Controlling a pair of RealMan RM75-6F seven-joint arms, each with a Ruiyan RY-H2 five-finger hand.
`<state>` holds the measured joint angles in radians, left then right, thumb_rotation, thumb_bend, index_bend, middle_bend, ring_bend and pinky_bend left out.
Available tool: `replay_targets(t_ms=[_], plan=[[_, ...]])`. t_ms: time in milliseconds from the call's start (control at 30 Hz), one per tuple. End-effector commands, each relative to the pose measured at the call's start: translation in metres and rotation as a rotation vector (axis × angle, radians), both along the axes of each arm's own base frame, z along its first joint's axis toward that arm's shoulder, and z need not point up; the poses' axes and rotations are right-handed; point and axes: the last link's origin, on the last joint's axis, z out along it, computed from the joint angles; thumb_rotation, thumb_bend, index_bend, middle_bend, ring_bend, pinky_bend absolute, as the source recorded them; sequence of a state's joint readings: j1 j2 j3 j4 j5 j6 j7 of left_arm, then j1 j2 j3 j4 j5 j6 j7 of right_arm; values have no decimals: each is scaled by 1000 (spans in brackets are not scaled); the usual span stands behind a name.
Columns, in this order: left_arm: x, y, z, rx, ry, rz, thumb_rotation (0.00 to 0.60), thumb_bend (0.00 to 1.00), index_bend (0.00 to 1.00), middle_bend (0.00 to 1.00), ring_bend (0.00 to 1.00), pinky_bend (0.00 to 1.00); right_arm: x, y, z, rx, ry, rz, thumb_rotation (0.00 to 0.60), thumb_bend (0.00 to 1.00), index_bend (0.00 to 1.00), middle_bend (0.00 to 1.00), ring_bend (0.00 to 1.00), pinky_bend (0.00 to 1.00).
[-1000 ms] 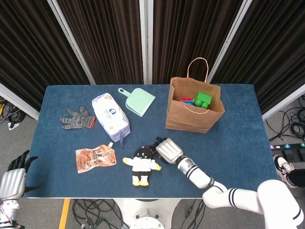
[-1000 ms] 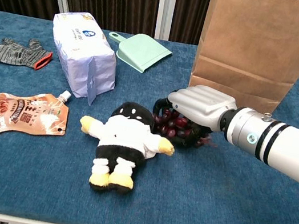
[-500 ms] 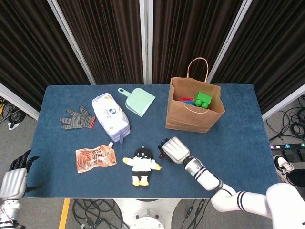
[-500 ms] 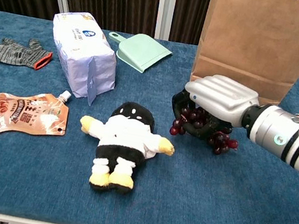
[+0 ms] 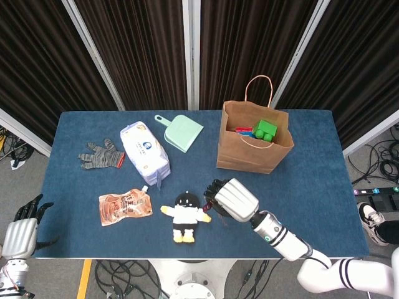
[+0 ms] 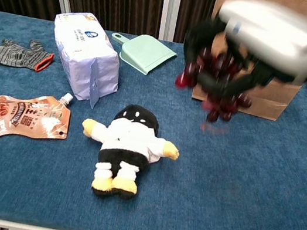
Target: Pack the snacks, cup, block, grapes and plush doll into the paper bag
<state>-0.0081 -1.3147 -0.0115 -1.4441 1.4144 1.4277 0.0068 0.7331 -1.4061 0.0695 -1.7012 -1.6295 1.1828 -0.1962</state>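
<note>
Your right hand (image 6: 272,34) has come up off the table (image 5: 312,168) with the grapes (image 6: 215,84). A second ago it was low down by the plush doll (image 6: 127,146), fingers wrapped around the bunch. Now it is high in the air and looks blurry in the chest view, so I think it is moving fast. That means the grapes are picked up, and they look ready to go into the paper bag (image 5: 252,146).

The right hand is curled around the grapes from above, with its silver back facing up. The dark red bunch hangs down under its fingers, and some grapes dangle loose below. The grip is blurry, so you cannot tell how tight it is.

The paper bag stands just behind the right hand, open at the top. A green block (image 5: 265,129) is already inside, with something red and blue beside it. The plush doll lies on its back below the hand, a little to the hand's left side, not touching it. It is not packed yet.

Your left hand (image 5: 22,230) is far away, off the other end of the table. It holds nothing and its fingers are apart
</note>
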Motion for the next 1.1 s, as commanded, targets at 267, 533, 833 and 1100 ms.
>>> replay_targets(t_ms=[267, 533, 833, 1100], plan=[[1, 1, 1, -1, 3, -3, 600, 120, 271, 156, 111, 134, 39, -13, 112, -200, -316, 36, 600, 390, 644, 576, 428, 740], [2, 2, -1, -9, -4, -2, 600, 120, 271, 156, 111, 134, 32, -42, 164, -343, -448, -77, 600, 388, 644, 577, 428, 740], [1, 2, -1, -10, -4, 4, 600, 120, 271, 156, 111, 134, -7, -104, 178, -437, -426, -313, 600, 390, 644, 576, 427, 740], [2, 2, -2, -16, -1, 8, 600, 119, 271, 156, 111, 134, -26, -136, 151, -405, -332, -422, 600, 387, 643, 576, 428, 740]])
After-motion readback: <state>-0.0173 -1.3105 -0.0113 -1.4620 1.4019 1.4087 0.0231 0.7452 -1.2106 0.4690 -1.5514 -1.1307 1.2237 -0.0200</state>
